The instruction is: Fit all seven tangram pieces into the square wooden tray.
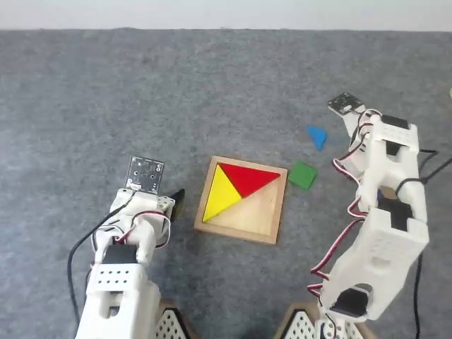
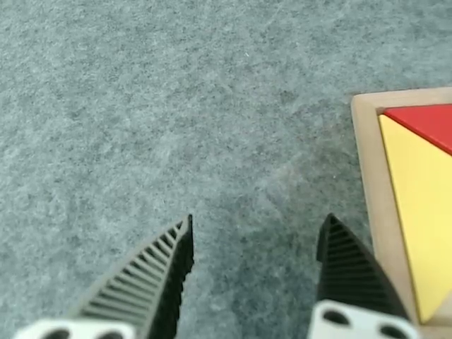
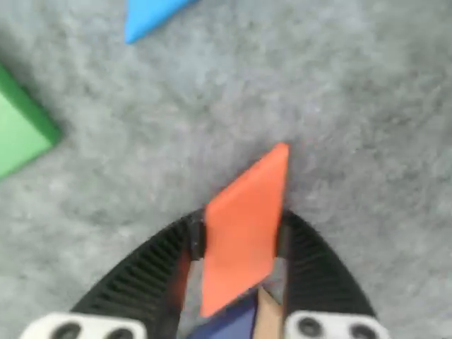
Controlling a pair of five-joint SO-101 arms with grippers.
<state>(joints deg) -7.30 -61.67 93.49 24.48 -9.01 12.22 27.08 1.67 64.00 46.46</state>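
The right gripper [image 3: 240, 223] is closed on an orange tangram piece [image 3: 247, 208], pinched flat-sided between its fingers above the grey felt [image 1: 106, 92]. The left gripper [image 2: 258, 220] is spread wide and holds nothing, just beside the square wooden tray [image 1: 251, 217]. A red triangle [image 1: 247, 177] and a yellow triangle [image 1: 220, 194] lie touching inside the tray. A green square [image 1: 302, 176] sits by the tray's far right corner, and a blue triangle [image 1: 317, 136] lies beyond it.

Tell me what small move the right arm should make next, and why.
Probably carry the orange piece, clamped in the right gripper, over to the square wooden tray: only the red triangle and the yellow triangle lie in it, and the rest of its floor is bare wood.
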